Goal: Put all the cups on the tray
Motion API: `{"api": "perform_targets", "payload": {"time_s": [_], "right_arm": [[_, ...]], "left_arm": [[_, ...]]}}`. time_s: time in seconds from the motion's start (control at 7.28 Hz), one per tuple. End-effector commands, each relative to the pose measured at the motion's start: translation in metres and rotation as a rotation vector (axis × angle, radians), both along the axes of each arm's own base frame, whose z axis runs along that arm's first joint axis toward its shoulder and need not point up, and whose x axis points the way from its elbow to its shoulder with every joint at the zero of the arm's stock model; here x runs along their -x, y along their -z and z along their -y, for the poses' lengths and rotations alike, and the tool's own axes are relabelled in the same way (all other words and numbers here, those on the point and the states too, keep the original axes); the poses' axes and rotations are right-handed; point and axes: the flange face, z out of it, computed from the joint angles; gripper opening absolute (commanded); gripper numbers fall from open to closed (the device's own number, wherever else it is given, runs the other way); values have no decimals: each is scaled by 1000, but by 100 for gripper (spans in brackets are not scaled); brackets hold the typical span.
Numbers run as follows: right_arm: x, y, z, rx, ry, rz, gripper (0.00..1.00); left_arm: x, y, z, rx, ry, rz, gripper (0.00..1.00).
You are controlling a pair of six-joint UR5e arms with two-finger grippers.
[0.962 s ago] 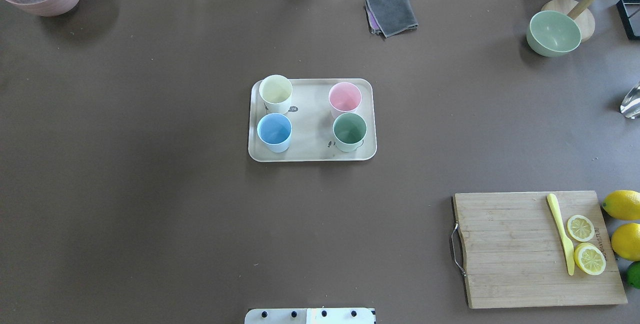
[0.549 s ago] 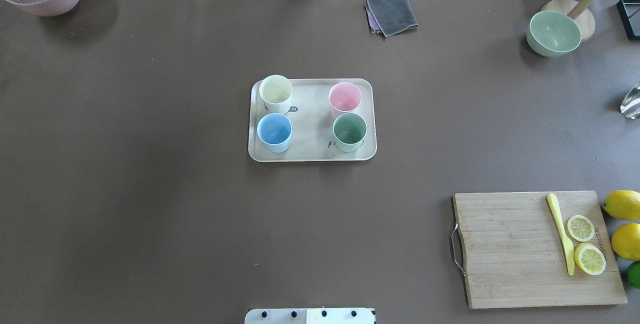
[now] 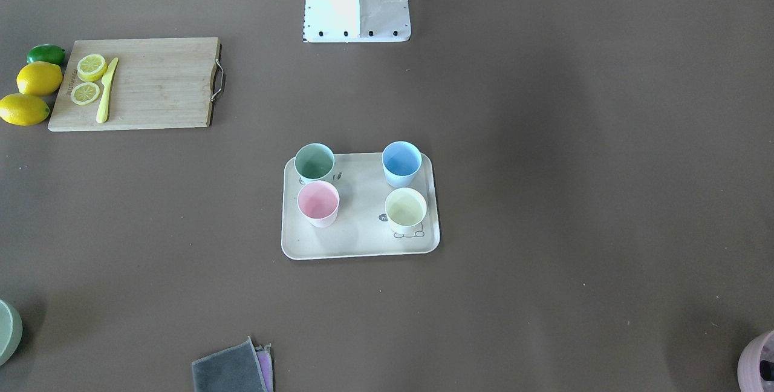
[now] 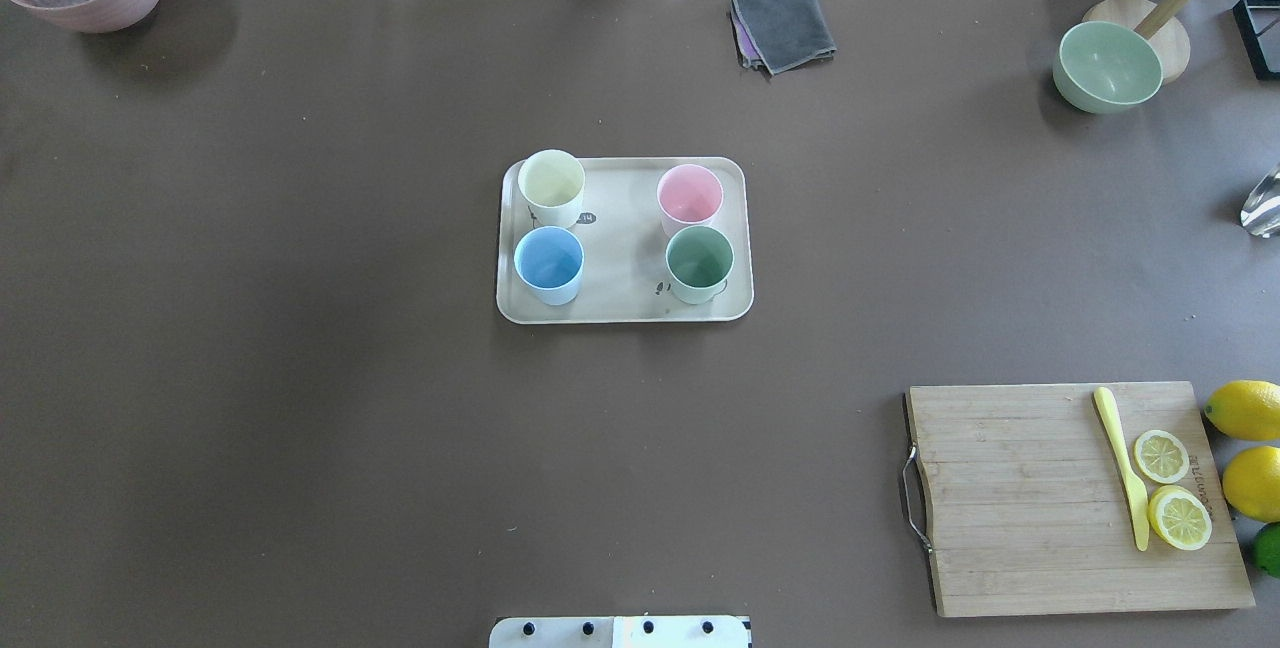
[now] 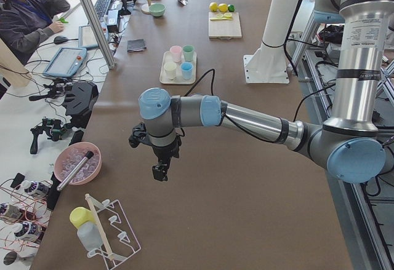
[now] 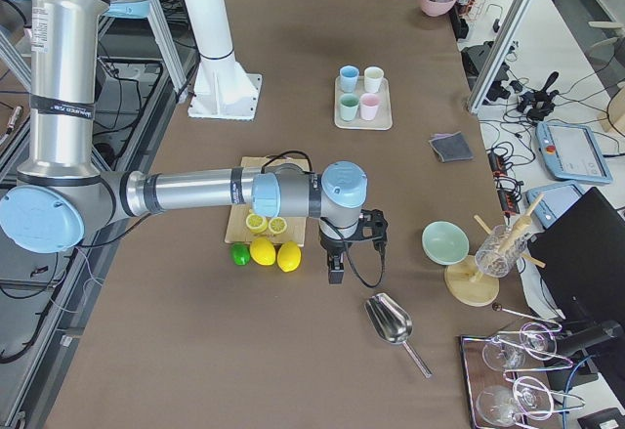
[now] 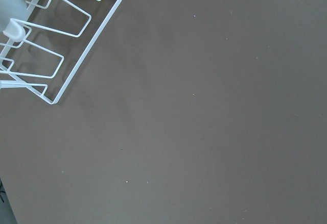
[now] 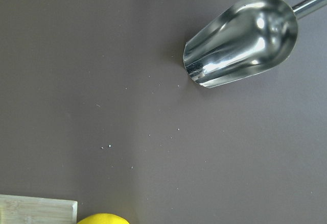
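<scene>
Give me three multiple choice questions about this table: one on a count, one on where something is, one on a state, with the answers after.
1. How many small pastel cups stand on the cream rectangular tray? A two; B three; C four.
2. Where does the yellow plastic knife lie? A on the wooden cutting board; B on the tray; C inside a cup.
3. How do the cups stand? A upright, mouths up; B tipped on their sides; C stacked in one another.

Answers:
1 C: the light blue cup, pale yellow cup, sage green cup and pink cup all stand inside the rim.
2 A: the knife lies beside two lemon slices on the board.
3 A: the overhead view looks into each open mouth.
</scene>
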Motion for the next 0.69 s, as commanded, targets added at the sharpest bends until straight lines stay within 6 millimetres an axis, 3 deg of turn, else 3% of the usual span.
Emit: {"api": "perform_targets", "payload": {"time_s": [0.0, 0.55], "right_arm": [[1, 0, 0, 0, 1, 3, 100], [1, 1, 0, -2, 1, 3, 100]], "left_arm": [[0, 3, 1, -6, 0, 0, 98], [0, 3, 2, -14, 1, 1, 98]]}}
